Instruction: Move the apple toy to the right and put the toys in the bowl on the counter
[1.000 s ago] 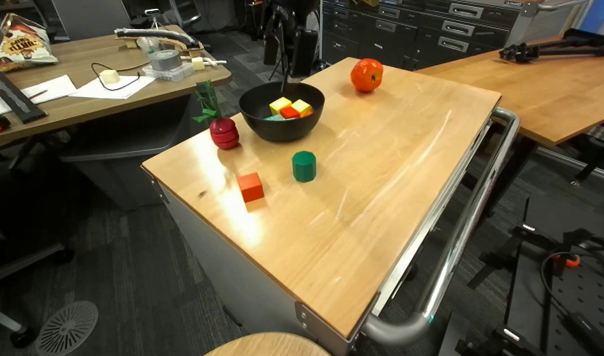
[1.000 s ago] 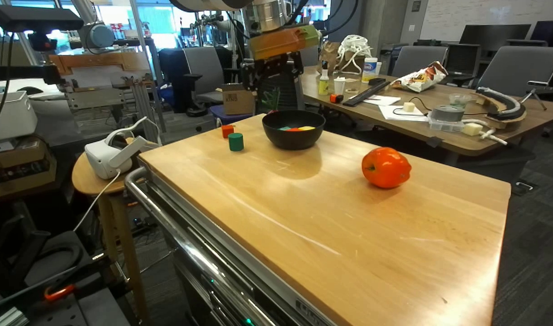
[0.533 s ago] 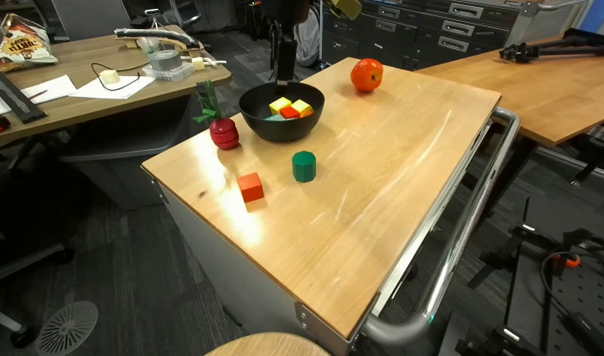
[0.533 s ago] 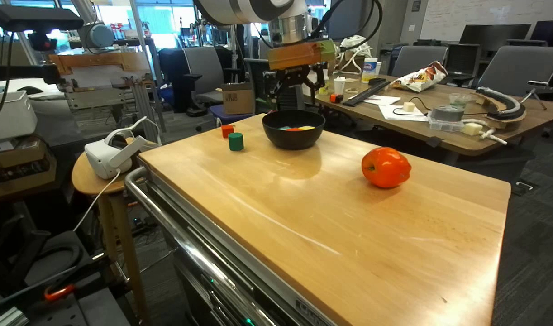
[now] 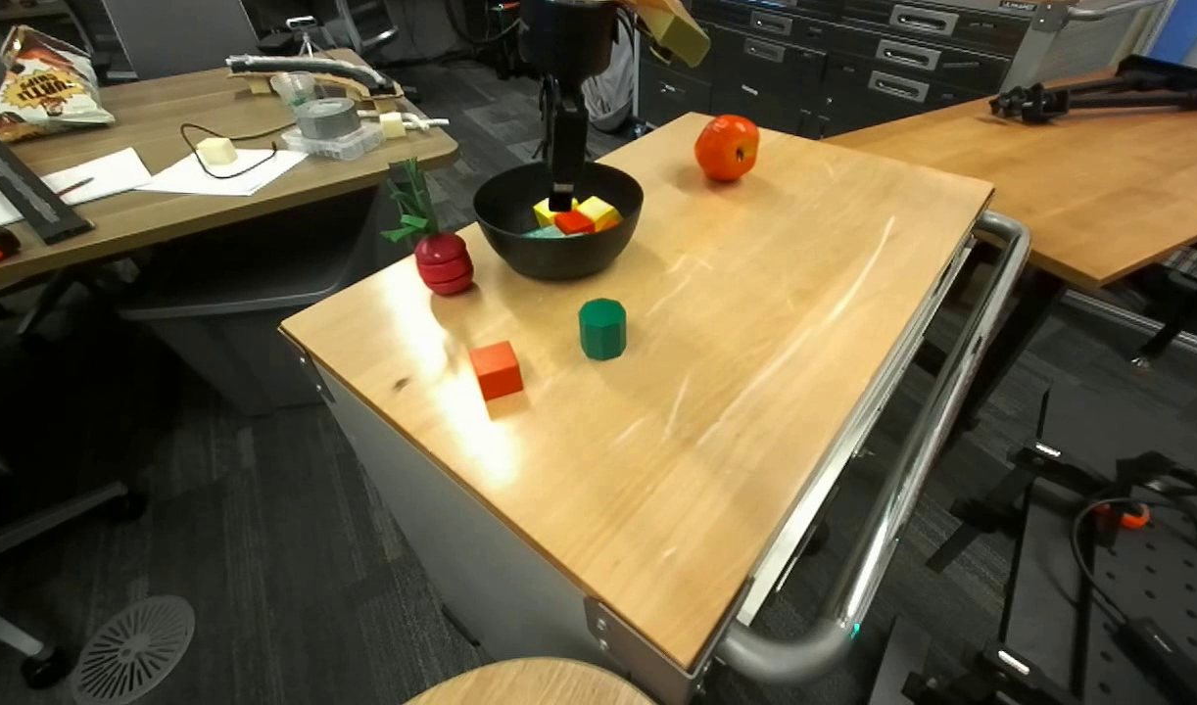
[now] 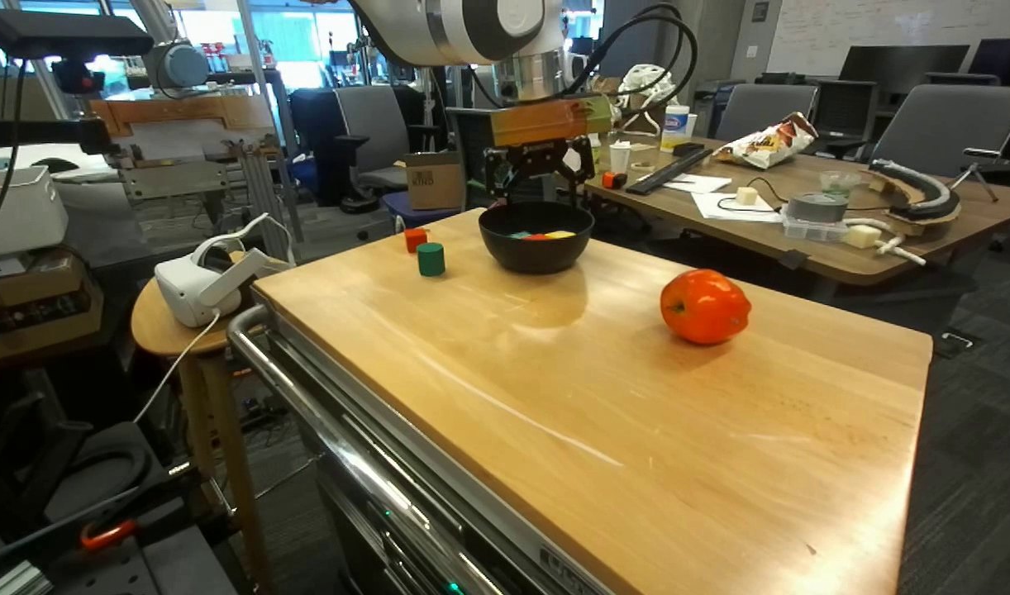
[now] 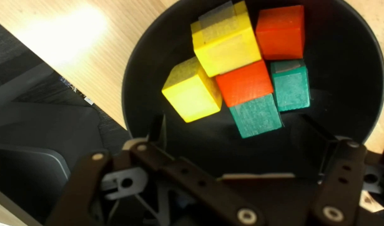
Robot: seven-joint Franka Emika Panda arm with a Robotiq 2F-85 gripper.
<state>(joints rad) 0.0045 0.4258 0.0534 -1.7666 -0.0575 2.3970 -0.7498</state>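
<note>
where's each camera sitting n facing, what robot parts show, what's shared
In an exterior view: raised, nearest the loose red block, facing the apple toy; gripper at top.
In an exterior view: raised, nearest the apple toy, facing the bowl; arm and gripper at top.
Wrist view: wrist-mounted, looking down at blocks in the bowl; gripper along bottom.
Both exterior views share the counter, bowl and apple toy.

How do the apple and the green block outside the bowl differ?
Colour: the apple is orange-red; the green block is a dark green.
Shape: the apple is rounded and a bit lumpy; the green block has flat facets and a flat top.
Size: the apple is clearly bigger than the green block.
Shared: both rest on the counter, apart from the bowl.
</note>
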